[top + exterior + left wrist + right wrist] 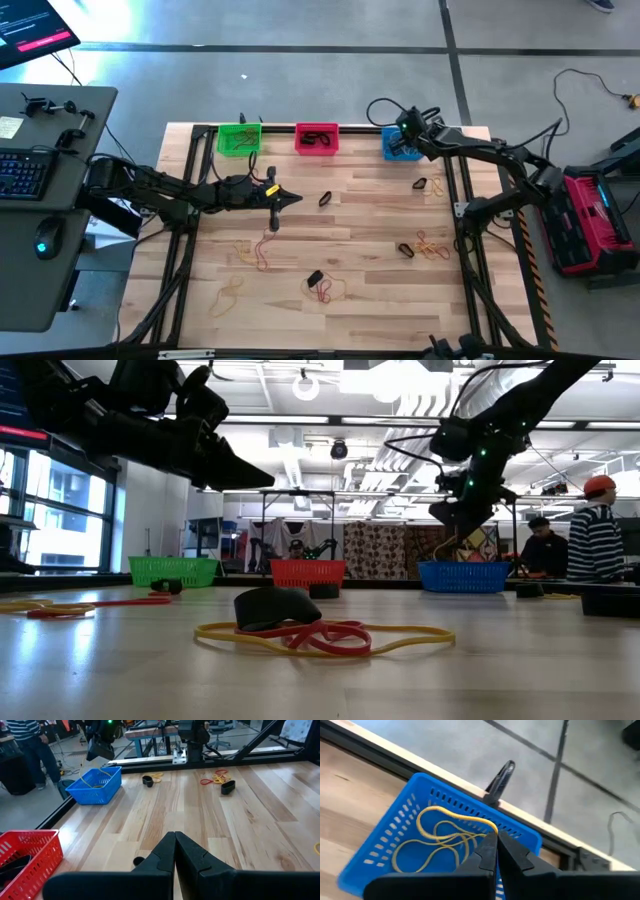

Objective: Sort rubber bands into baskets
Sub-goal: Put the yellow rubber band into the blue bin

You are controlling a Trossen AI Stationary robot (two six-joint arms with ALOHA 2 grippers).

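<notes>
- My right end effector [404,127] hangs over the blue basket [401,147] at the far right of the counter [370,260]. Its fingers are clenched together, and a yellow rubber band [451,815] seems pinched at their tips, its loop trailing down into the basket among other yellow bands [427,847].
- My left end effector [292,198] is out over the middle of the counter, near the red basket [317,138], fingers clenched with nothing between them.
- The green basket [239,138], the red one and the blue one stand in a row along the far edge, green to the left and blue to the right.
- The red basket holds dark bands.
- Loose bands lie scattered on the counter: a black one [325,199] just beyond my left fingertips, a yellow and red tangle [261,250] on the left, a black, red and yellow cluster [322,286] at the near middle, and orange and black ones [425,245] on the right.
- People [596,540] stand in the room beyond the counter.
</notes>
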